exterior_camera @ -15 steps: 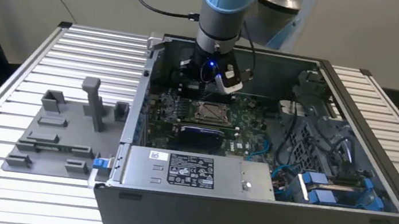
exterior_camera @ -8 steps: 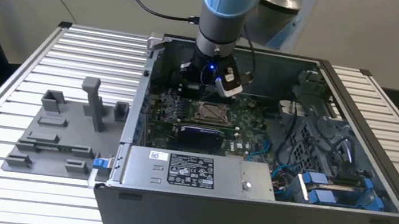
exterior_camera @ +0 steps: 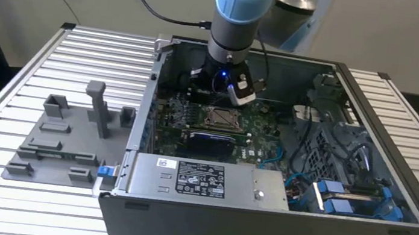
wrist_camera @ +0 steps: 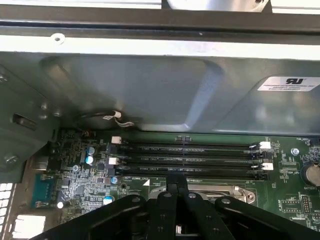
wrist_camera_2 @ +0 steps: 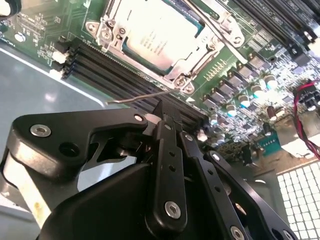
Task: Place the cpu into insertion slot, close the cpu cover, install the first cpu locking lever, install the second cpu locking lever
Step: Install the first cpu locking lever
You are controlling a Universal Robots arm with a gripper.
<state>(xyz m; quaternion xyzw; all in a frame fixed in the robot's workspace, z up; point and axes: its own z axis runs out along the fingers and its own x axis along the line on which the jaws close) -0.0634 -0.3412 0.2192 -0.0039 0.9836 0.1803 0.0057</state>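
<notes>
1. One slatted metal table (exterior_camera: 30,63) carries an open computer case (exterior_camera: 259,233). On the exterior view's left a grey fixture (exterior_camera: 60,146) lies on the table, and a pale wall stands behind.
2. We see the arm (exterior_camera: 240,12) reaching down into the case. Its gripper (exterior_camera: 241,97) hangs over the green motherboard (exterior_camera: 168,124), close to the socket.
3. Our second wrist view shows the task's thing best. The cpu (wrist_camera_2: 160,32) sits in the insertion slot (wrist_camera_2: 185,85). The cpu cover (wrist_camera_2: 200,54) lies down around it, and the chip's face shows through its window.
4. That same view shows a thin wire locking lever (wrist_camera_2: 140,96) sticking out beside the socket, just past the gripper (wrist_camera_2: 167,111). The jaws are pressed together with no gap. We cannot tell whether they touch the lever.
5. From the first wrist view we get the grey case wall (wrist_camera: 150,85) and the black memory slots (wrist_camera: 190,159) just beyond the gripper (wrist_camera: 175,186).
6. From the exterior view we get the power supply (exterior_camera: 201,180) at the case's near side and blue connectors (exterior_camera: 337,198) towards that view's right.
</notes>
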